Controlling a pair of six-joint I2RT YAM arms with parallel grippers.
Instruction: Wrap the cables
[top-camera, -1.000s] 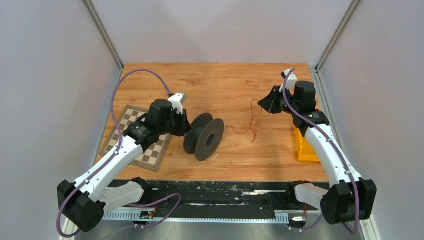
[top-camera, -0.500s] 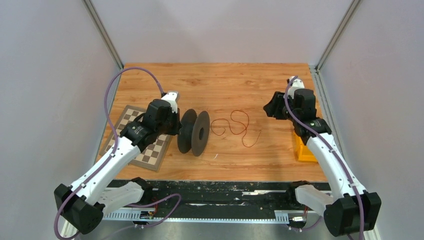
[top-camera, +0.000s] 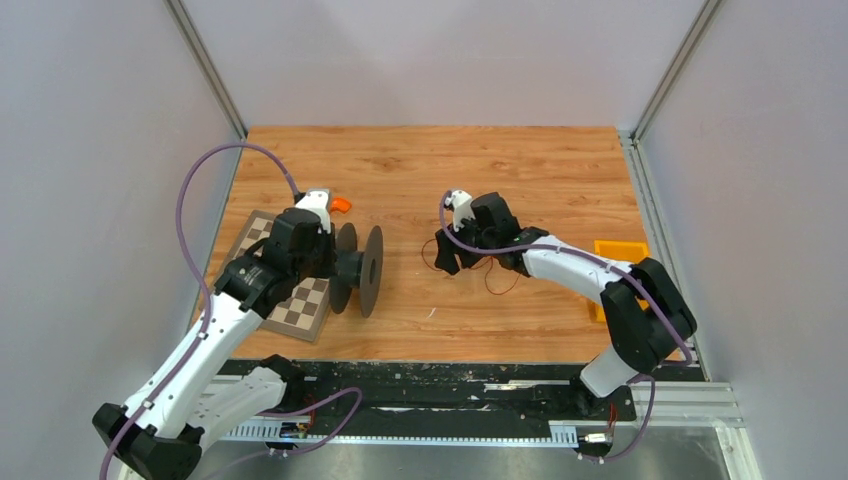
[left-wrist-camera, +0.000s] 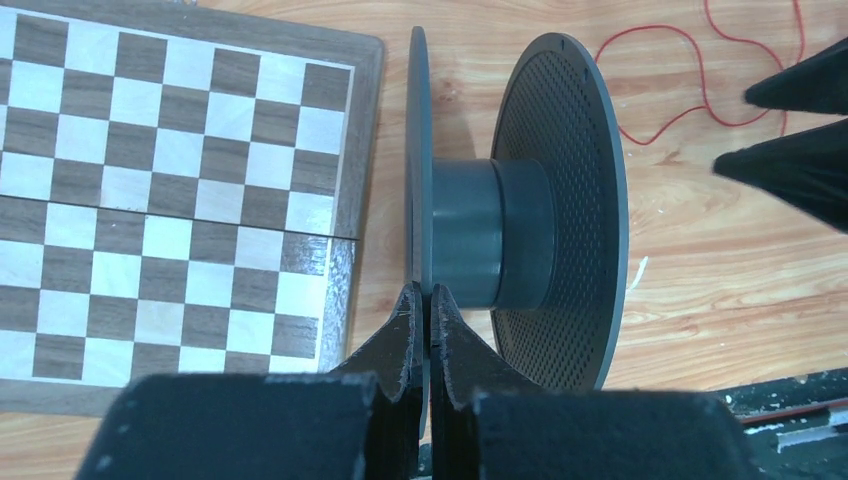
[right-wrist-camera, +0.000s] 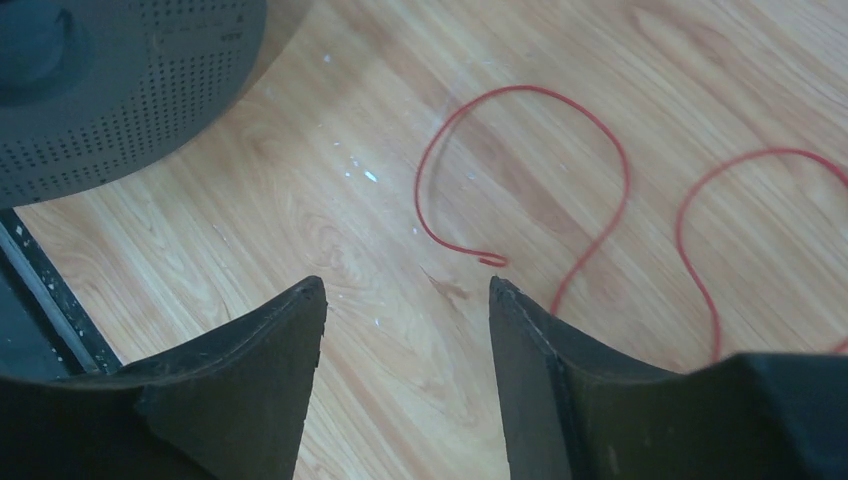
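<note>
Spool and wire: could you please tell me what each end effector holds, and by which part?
The left end effector pinches the spool by one flange's rim; right end effector is open above the wire, holding nothing.

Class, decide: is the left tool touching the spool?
Touching. Left wrist view: the left tool grips the spool by its flange edge, a finger against each face.

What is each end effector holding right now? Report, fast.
Left end effector: closed on the black spool's near flange.
Right end effector: open, empty, above the red wire.
</note>
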